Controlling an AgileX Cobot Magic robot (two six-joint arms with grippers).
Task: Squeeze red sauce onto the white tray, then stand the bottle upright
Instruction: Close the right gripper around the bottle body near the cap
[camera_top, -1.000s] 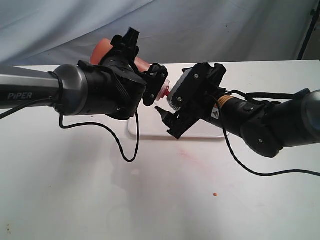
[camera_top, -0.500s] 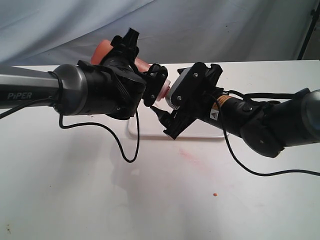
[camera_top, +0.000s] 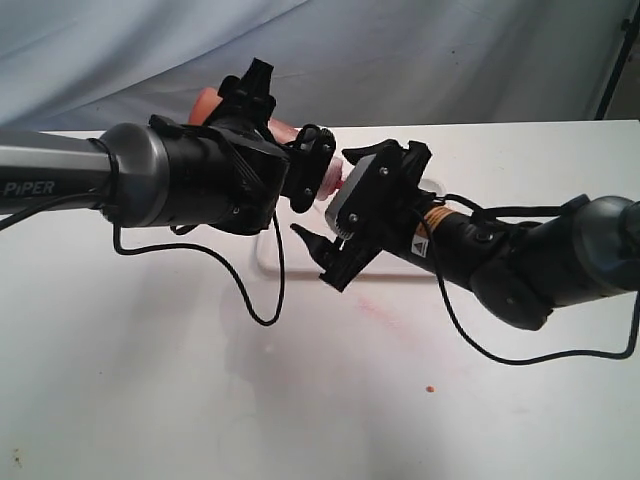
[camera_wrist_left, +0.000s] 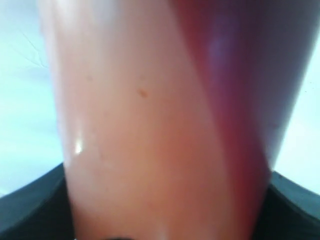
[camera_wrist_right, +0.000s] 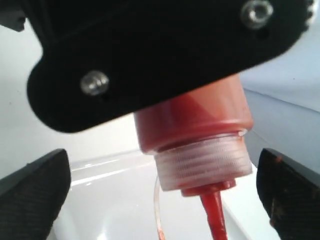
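My left gripper (camera_top: 312, 172) is shut on the bottle (camera_top: 206, 101) and holds it tilted above the white tray (camera_top: 291, 262), nozzle toward the tray. The orange-tinted bottle (camera_wrist_left: 150, 125) fills the left wrist view, with the red sauce (camera_wrist_left: 240, 100) dark along one side. In the right wrist view its ribbed collar (camera_wrist_right: 202, 160) and red nozzle (camera_wrist_right: 214, 215) point down over the white tray (camera_wrist_right: 100, 200). A thin tether hangs beside the nozzle. My right gripper (camera_wrist_right: 162, 192) is open, its fingers (camera_wrist_right: 35, 190) wide on either side of the neck, touching nothing.
The tray lies on a white table (camera_top: 150, 380). A faint red smear (camera_top: 380, 312) and a small red drop (camera_top: 429, 388) mark the table in front of the tray. A black cable (camera_top: 250, 290) hangs from the left arm. A pale cloth backdrop stands behind.
My right gripper has moved slightly left and down toward the bottle's neck, and its fingers now flank it. The left gripper with the bottle has barely shifted.
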